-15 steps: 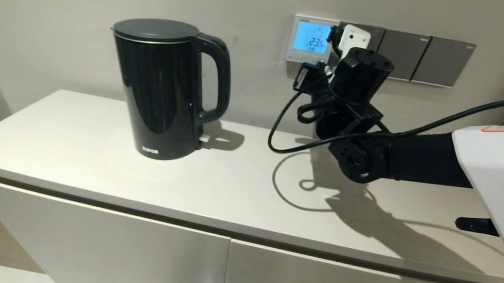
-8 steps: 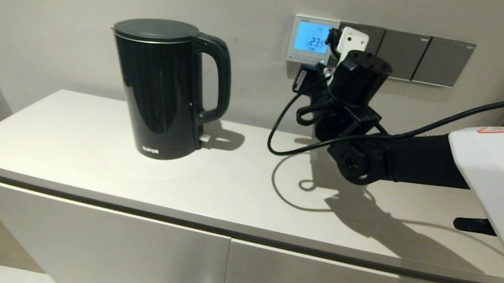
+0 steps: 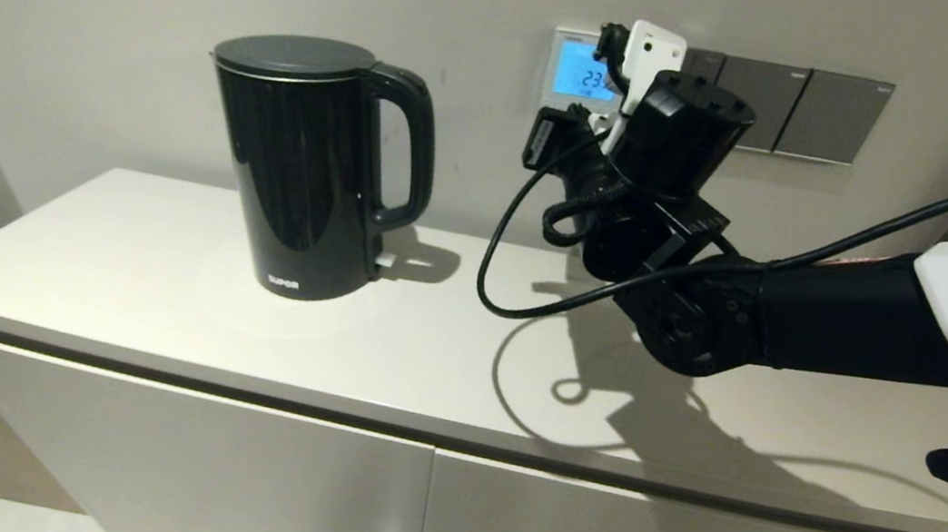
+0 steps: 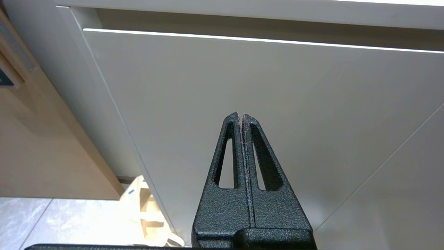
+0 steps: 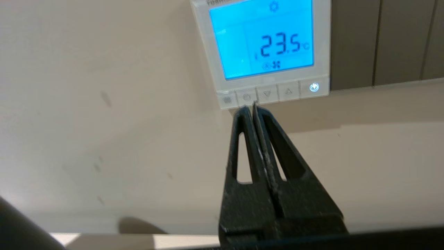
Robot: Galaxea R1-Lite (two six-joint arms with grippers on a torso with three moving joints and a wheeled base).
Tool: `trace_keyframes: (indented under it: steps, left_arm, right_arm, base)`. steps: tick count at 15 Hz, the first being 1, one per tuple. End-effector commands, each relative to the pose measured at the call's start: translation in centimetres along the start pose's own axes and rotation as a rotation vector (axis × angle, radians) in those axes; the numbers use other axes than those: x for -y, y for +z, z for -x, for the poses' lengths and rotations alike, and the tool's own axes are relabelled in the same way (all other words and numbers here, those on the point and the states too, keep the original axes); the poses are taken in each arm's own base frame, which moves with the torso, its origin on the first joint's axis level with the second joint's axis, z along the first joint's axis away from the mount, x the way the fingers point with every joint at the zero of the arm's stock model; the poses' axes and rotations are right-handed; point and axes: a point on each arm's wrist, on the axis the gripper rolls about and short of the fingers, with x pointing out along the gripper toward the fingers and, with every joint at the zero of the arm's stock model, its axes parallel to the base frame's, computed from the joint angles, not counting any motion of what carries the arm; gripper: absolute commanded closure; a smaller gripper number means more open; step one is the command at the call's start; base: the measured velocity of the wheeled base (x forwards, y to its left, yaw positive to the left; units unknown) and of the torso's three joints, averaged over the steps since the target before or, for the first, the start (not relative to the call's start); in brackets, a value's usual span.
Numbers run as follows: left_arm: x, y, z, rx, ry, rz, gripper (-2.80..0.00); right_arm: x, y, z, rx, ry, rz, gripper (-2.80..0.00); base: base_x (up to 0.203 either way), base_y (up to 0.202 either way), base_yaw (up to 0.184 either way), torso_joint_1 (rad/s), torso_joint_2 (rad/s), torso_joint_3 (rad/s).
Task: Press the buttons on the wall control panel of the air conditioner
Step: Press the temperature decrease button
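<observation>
Wall [image 3: 151, 4]: plain beige, scuffed in spots. Below it a pale cabinet top [image 3: 161, 280], two flat door fronts under the lip.

Since a second ago: right arm [image 3: 842, 319] raised and pulled slightly back from the wall, wrist higher against the plates; cable loop [image 3: 494, 250] swung wider; its shadow on the top spread. Kettle unmoved.

Count: one black kettle [image 3: 308, 171], lid shut, handle facing the arm, standing well left of the panel. Three dark grey switch plates [image 3: 788, 106] in a row to the right of the panel, the nearest mostly hidden behind the wrist. One air conditioner's wall control panel [image 5: 263, 48], white frame, blue screen reading 23.5. Five buttons [image 5: 267, 93] along its lower edge; the rightmost lit.

Right gripper [image 5: 251, 108]: clenched, fingers pressed flat together, nothing between them. Tips just at the panel's lower edge, under the second and third keys from the left. Touching or a hair short — could not tell from the wrist view; tips hidden in the head view.

Left gripper [image 4: 241, 116]: clenched on nothing, parked low in front of a cabinet door [image 4: 242, 86], beside a wooden panel [image 4: 41, 139] and pale floor tiles [image 4: 52, 222].
</observation>
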Motion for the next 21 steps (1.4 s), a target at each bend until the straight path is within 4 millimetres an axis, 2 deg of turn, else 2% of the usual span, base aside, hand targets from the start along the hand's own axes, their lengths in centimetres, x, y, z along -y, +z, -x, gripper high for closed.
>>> trace_keyframes:
  steps: [1, 6, 21]
  left_arm:
    - [0.0, 0.0, 0.0, -0.001, 0.000, 0.000, 0.00]
    - [0.0, 0.0, 0.0, -0.002, -0.001, 0.000, 0.00]
    - [0.0, 0.0, 0.0, -0.002, 0.001, 0.000, 0.00]
  right_arm:
    - [-0.4, -0.6, -0.6, 0.009, -0.001, 0.005, 0.00]
    - [-0.5, -1.5, -1.5, 0.017, -0.012, 0.014, 0.00]
    - [-0.5, -1.5, -1.9, 0.081, -0.041, 0.037, 0.00]
  base:
    - [0.000, 0.000, 0.000, 0.000, 0.00, 0.000]
    - [0.000, 0.000, 0.000, 0.000, 0.00, 0.000]
    - [0.000, 0.000, 0.000, 0.000, 0.00, 0.000]
